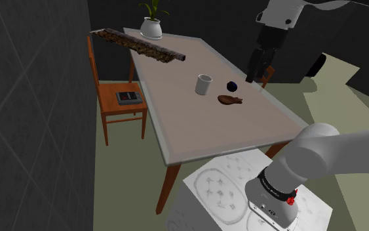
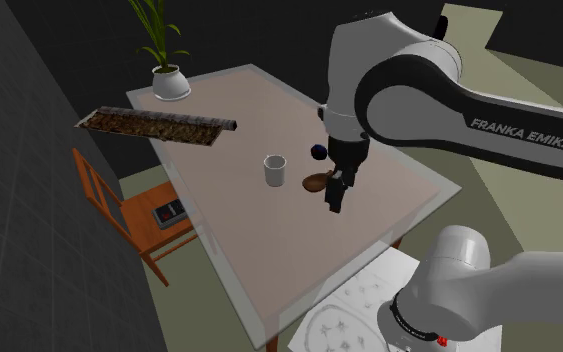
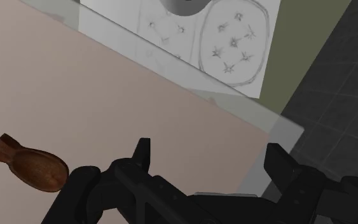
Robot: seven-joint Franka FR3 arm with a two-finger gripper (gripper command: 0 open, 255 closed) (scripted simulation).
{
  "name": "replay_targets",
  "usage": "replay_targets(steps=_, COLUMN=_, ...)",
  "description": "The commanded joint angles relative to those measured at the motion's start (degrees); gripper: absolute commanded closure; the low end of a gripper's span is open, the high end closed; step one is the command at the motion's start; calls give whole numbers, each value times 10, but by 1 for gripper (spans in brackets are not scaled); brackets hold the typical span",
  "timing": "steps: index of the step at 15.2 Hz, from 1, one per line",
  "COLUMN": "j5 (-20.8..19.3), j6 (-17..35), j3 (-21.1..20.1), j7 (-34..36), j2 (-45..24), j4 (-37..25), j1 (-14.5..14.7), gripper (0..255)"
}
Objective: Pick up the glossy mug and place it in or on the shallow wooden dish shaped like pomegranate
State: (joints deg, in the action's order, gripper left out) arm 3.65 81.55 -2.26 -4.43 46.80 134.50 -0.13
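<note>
Above the table (image 1: 196, 125), my gripper (image 3: 208, 147) hangs wide and empty. I judge the white mug (image 1: 204, 84) light, rigid and slick; I'd pinch its wall at the rim.

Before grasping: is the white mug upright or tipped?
Upright: the mug stands on its base on the table, open mouth facing up.

Gripper (image 3: 210, 162) hovering, fingers spread, above a corner of the pinkish tabletop (image 3: 107, 95).
A brown wooden pomegranate-shaped dish (image 3: 28, 168) is lying on it beside the gripper; the white star-patterned stand (image 3: 234, 38) is showing beyond the rim.
</note>
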Motion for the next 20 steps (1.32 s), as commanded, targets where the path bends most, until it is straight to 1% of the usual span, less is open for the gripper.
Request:
replay_targets(steps=1, j5=0, j6=0, j3=0, j7=0, j2=0, j4=0, j1=0, gripper=0)
replay_targets(steps=6, j5=-24, j6=93, j3=19, j7=-30, j2=-67, j4=14, j1=-10, gripper=0)
replay_targets(steps=10, j5=-39, j6=164, j3=34, j7=-51, j2=-132, j4=11, j1=-18, gripper=0)
replay_targets(steps=15, j5=-53, j6=246, j3=51, j7=-75, j2=-222, j4=-11, j1=-26, gripper=0)
replay_targets(steps=20, j5=-60, j6=315, j3=67, j7=-99, j2=-319, j4=-52, j1=-34, gripper=0)
